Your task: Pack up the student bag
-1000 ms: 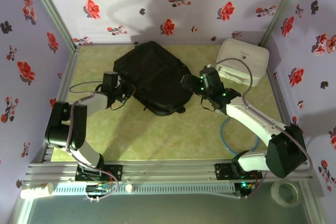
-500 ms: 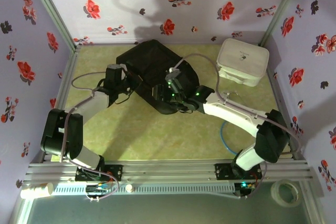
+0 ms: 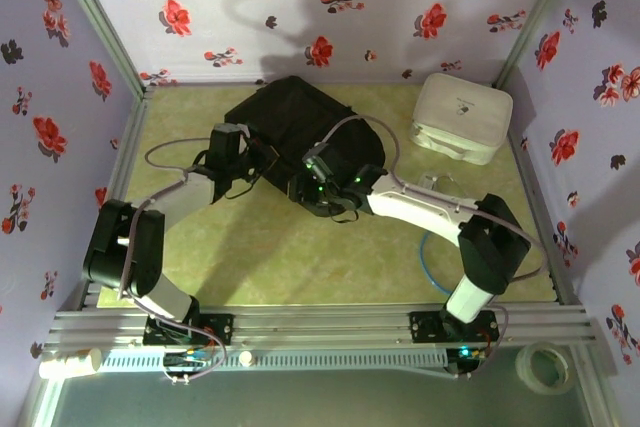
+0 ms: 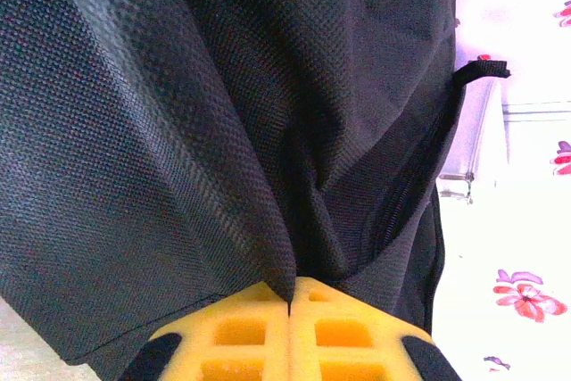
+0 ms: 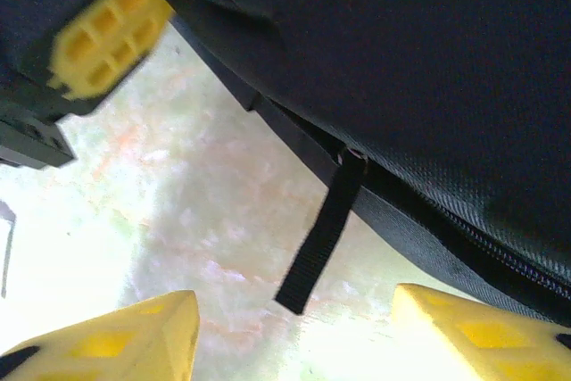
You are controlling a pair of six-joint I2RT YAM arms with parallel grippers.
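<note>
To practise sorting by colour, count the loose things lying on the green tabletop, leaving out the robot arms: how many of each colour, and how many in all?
Black: 1, the student bag
White: 1, the zip case
Blue: 1, the cable loop
Total: 3

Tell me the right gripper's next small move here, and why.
Probably ease the right gripper forward and close on the black pull strap. It hangs just ahead of the gap between the open jaws, at the zipper line of the student bag, while the left gripper pinches its fabric.
</note>
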